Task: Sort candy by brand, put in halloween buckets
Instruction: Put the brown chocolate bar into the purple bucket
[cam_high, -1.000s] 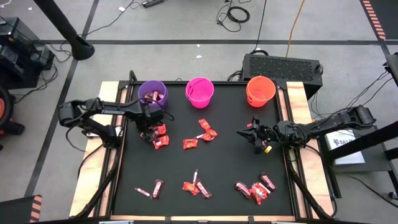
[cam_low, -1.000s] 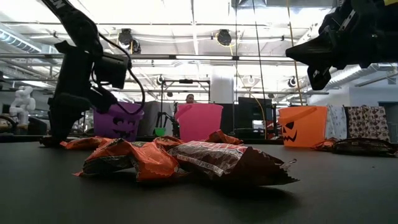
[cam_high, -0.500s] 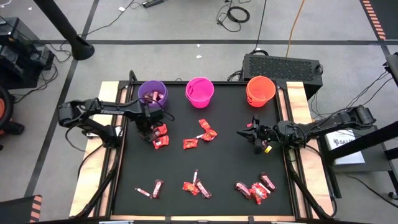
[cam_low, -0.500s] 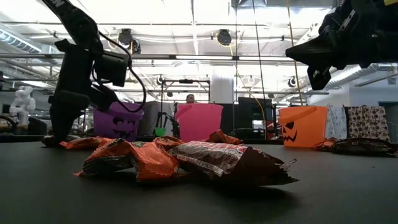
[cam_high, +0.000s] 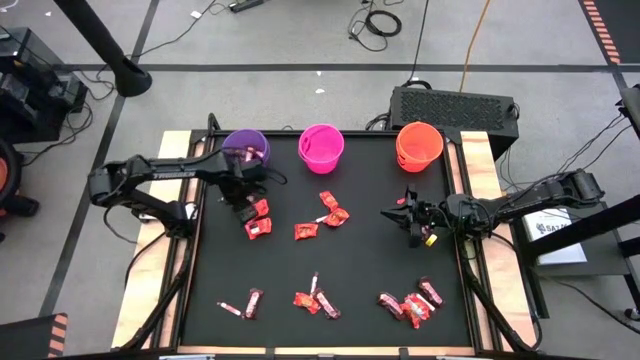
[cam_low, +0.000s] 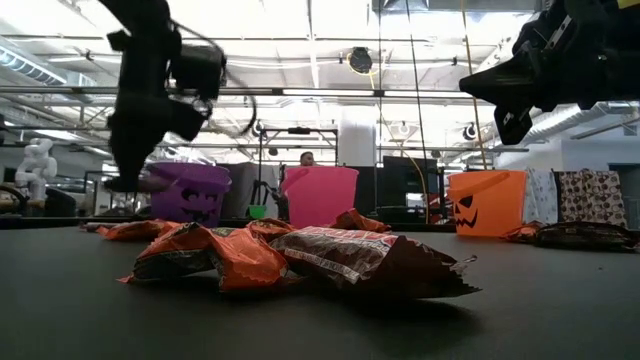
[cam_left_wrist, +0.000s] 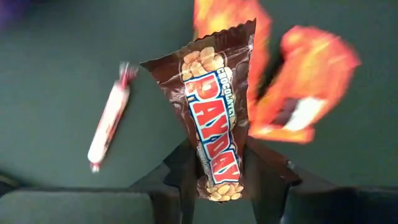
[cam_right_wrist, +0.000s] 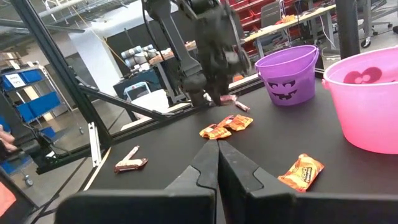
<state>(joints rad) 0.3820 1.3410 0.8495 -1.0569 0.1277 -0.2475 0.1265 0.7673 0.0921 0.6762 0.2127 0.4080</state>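
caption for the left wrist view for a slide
Left gripper holding a brown PayDay bar above the black table, a pale stick candy lying below.

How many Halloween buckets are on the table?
3, in a row along the table's far edge: purple plastic bucket at the left, magenta pink bucket in the middle, orange bucket at the right.

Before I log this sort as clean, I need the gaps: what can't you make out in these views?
- Purple bucket contents: low view shows only its wall; high view partly blocked by the left arm.
- Brands of candies near the front edge: too small from above.
- PayDay bar in the left pincer: lower end hidden between the fingers.
- Right pincer: shut, holding nothing visible.
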